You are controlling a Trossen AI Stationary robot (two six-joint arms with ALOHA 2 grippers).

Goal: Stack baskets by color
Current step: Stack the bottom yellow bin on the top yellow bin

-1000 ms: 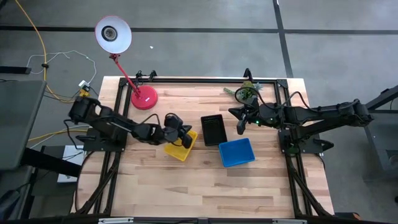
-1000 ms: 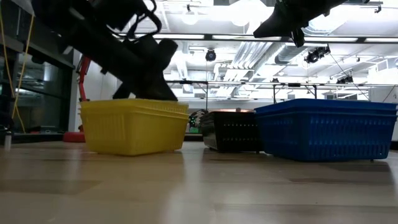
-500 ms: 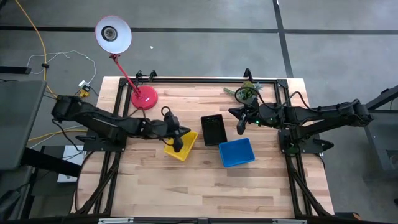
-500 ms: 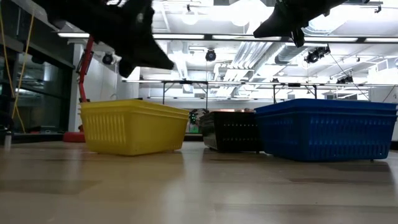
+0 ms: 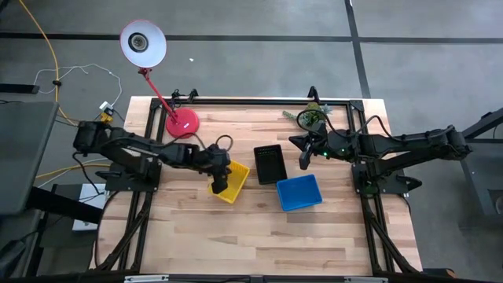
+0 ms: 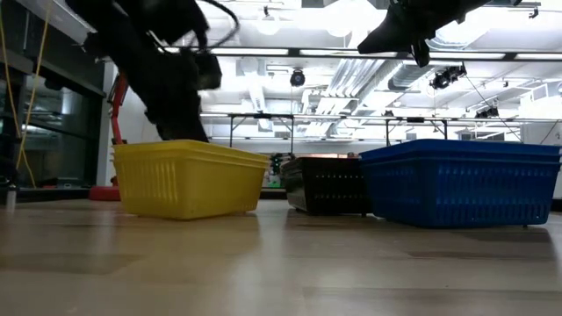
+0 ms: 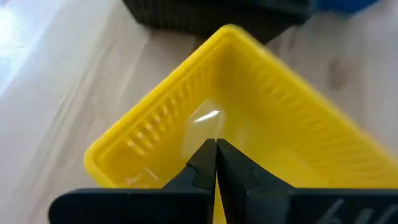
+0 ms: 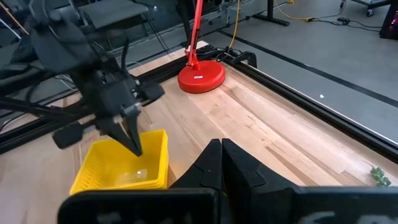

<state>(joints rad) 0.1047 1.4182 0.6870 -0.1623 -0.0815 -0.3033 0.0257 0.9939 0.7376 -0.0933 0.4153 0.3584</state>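
Three baskets stand on their bottoms mid-table: yellow (image 5: 230,183), black (image 5: 269,163) and blue (image 5: 299,192). My left gripper (image 5: 218,185) is shut and slants down over the yellow basket's inside (image 7: 261,118). In the right wrist view its tips (image 8: 135,151) hang near the height of the basket's rim, and I see no touch. My right gripper (image 5: 302,159) is shut with nothing in it. It hangs high over the table, beyond the black basket's right side. In the low view the yellow basket (image 6: 189,175) is at the left and the blue basket (image 6: 457,180) at the right.
A red lamp stands with its round base (image 5: 182,123) at the table's far left, its shade (image 5: 142,43) beyond the edge. A small green thing (image 5: 310,118) lies at the far right. Bare wood (image 5: 259,236) stretches along the near half.
My left gripper has moved from the yellow basket's far-left rim. It has rolled and tipped to point more steeply down, and it now stands over the basket's inside. It stayed shut. The baskets and my right arm have kept their places.
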